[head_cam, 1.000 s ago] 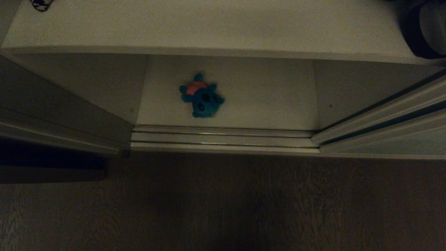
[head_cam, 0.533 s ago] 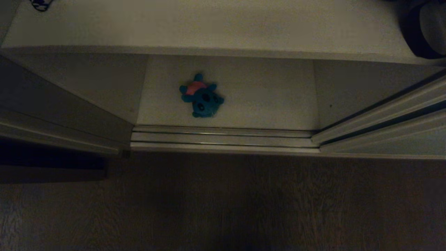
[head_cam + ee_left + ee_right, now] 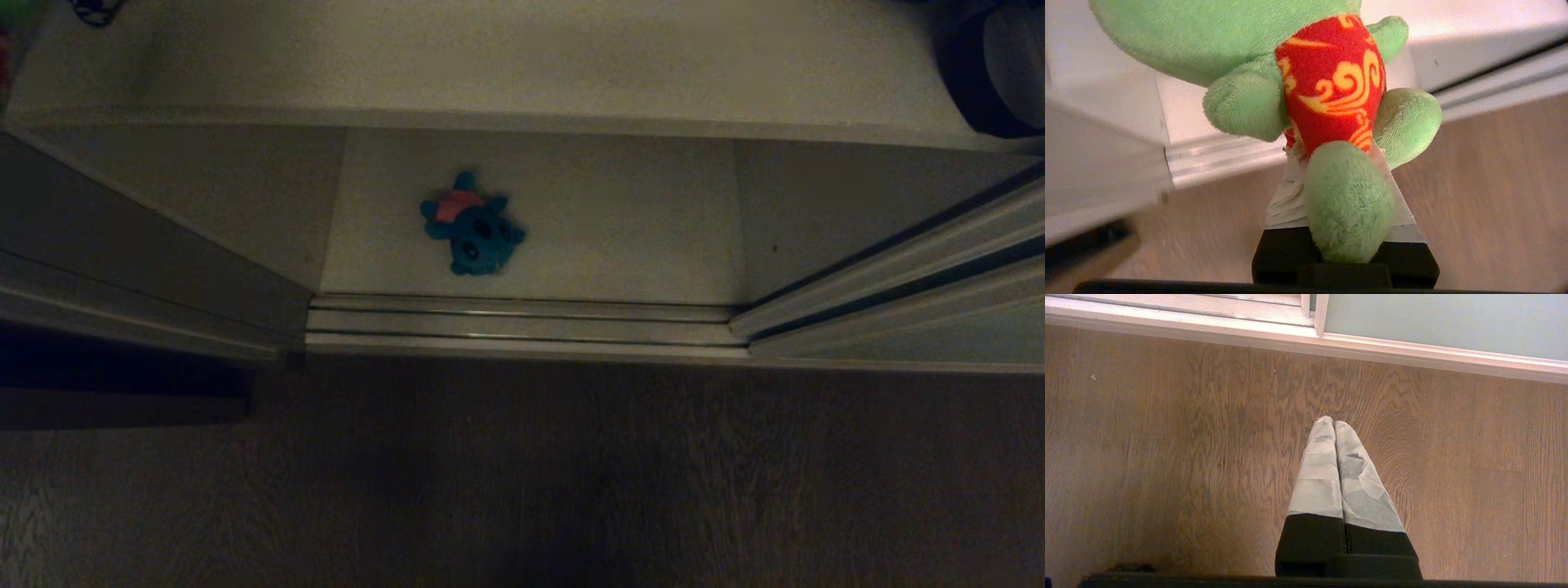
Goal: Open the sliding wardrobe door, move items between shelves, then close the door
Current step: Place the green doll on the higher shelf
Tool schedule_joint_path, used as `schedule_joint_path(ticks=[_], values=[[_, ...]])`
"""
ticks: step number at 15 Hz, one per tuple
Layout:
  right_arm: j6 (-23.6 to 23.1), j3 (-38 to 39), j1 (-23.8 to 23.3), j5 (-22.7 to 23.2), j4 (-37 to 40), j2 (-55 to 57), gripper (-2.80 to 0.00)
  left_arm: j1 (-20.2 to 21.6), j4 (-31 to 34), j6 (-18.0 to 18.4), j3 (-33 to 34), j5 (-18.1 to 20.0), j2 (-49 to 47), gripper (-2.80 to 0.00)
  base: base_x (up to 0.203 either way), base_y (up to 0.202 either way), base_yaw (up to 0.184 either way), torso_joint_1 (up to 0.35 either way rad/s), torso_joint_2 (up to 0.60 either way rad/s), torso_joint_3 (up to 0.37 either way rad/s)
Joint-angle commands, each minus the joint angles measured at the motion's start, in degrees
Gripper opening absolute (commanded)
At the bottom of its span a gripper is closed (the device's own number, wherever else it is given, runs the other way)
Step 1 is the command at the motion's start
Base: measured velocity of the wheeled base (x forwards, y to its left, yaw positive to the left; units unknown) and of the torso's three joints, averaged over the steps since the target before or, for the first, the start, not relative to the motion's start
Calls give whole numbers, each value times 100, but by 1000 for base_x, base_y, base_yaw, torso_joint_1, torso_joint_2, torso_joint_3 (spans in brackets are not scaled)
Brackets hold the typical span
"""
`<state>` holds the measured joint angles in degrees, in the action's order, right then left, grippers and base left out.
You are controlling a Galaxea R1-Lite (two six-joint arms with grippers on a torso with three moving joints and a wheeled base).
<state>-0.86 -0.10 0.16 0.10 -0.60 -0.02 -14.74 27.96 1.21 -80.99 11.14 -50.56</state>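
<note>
My left gripper is shut on the green plush toy with the red, yellow-swirled belly; one green foot sticks out between the taped fingers. It hangs by the left end of the wardrobe's upper shelf. In the head view the green toy is only a blur in the top left corner. The blue plush toy with the pink-orange patch lies on the lower shelf. The sliding wardrobe door stands slid to the right, leaving the opening uncovered. My right gripper is shut and empty above the floor.
The upper shelf bears a houndstooth cushion at its left end and a black bag at its right end. The door track runs along the front of the lower shelf. A grey panel bounds the opening's left side.
A green and red blur, the held toy, has come into the head view's top left corner. The blue toy, the shelves and the door have not moved.
</note>
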Motion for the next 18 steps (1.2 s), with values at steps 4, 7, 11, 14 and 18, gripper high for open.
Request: schedule_joint_path(ticks=[4, 7, 11, 14, 18], values=[[-2, 1, 2, -1, -2, -6, -280, -3, -472, -15, -340, -109, -968, -280, 0, 0, 0, 0, 0, 0], [-2, 1, 2, -1, -2, -6, -280, -3, -505, -50, -670, -120, -1382, -280, 0, 0, 0, 0, 0, 0], [-2, 1, 2, -1, -2, -6, -280, -3, -776, -46, -821, -168, -1737, -280, 0, 0, 0, 0, 0, 0], [-2, 1, 2, -1, -2, -6, -280, -9, -1081, -42, -1153, -298, -2115, -280, 0, 0, 0, 0, 0, 0], [-2, 1, 2, -1, -2, -6, -280, -12, -1494, -5, -1241, -400, -2396, -280, 0, 0, 0, 0, 0, 0]])
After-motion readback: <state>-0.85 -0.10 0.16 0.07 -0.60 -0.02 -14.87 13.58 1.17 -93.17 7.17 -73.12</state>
